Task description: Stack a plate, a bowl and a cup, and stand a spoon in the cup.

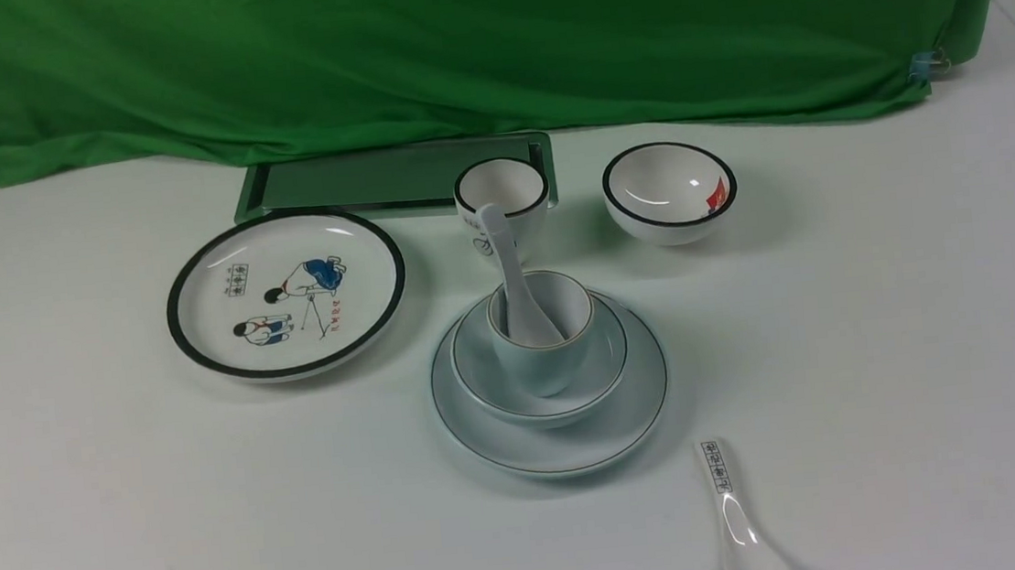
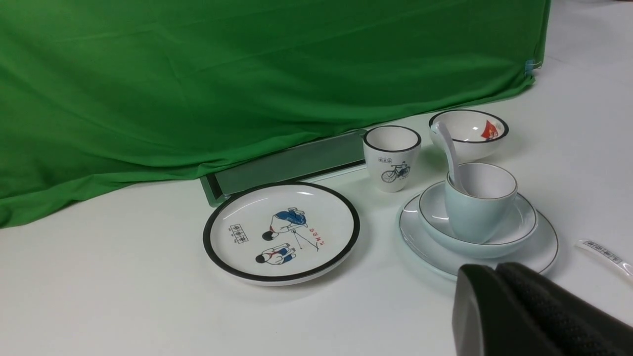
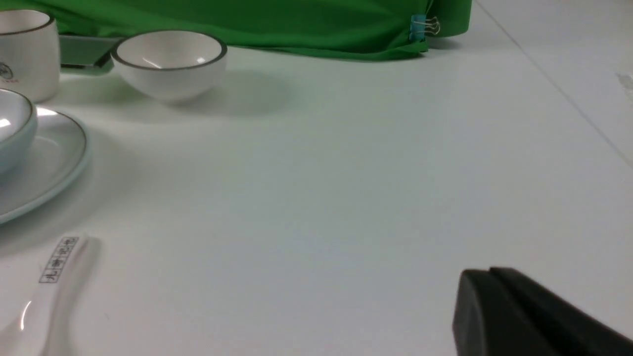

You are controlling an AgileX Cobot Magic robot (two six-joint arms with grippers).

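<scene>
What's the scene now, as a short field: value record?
stack: plate at base, bowl in it, cup in bowl
spoon: plain spoon standing tilted in the cup, handle up
left fingers: shut, nothing held
right fingers: shut, nothing held
on table, outside stack: cartoon plate, bicycle cup, red-marked bowl, printed spoon
behind: green tray, green cloth
task: looks complete

White table bears the plate, crockery.
</scene>
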